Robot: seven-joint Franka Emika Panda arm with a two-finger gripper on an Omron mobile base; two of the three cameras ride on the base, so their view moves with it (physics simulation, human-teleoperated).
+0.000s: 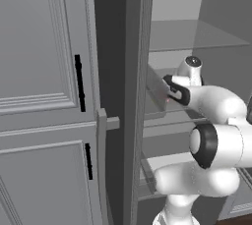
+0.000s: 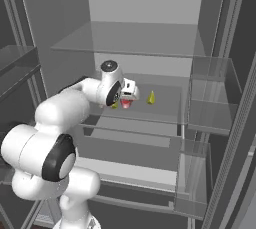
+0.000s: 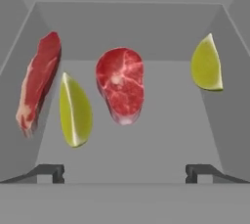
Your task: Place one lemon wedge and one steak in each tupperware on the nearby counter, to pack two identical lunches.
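My gripper (image 3: 124, 173) is open inside a fridge, its dark fingertips (image 3: 51, 171) set wide apart with nothing between them. Ahead on the grey shelf (image 3: 146, 140) lies a round red-pink steak (image 3: 120, 83), centred between the tips but further in. A second steak (image 3: 38, 83) leans on the left wall. One yellow-green lemon wedge (image 3: 74, 110) sits between the two steaks, another lemon wedge (image 3: 206, 65) at the right wall. From the right base view, the gripper (image 2: 129, 93) hovers just before the steak (image 2: 126, 104) and a wedge (image 2: 151, 98). The tupperware and the counter are out of view.
The open fridge door edge (image 1: 133, 96) stands close on the arm's left, beside grey cabinet fronts (image 1: 44, 71) with black handles. A glass shelf (image 2: 130, 40) hangs above the hand. Clear door bins (image 2: 210, 93) are on the right and a drawer (image 2: 130, 148) lies below.
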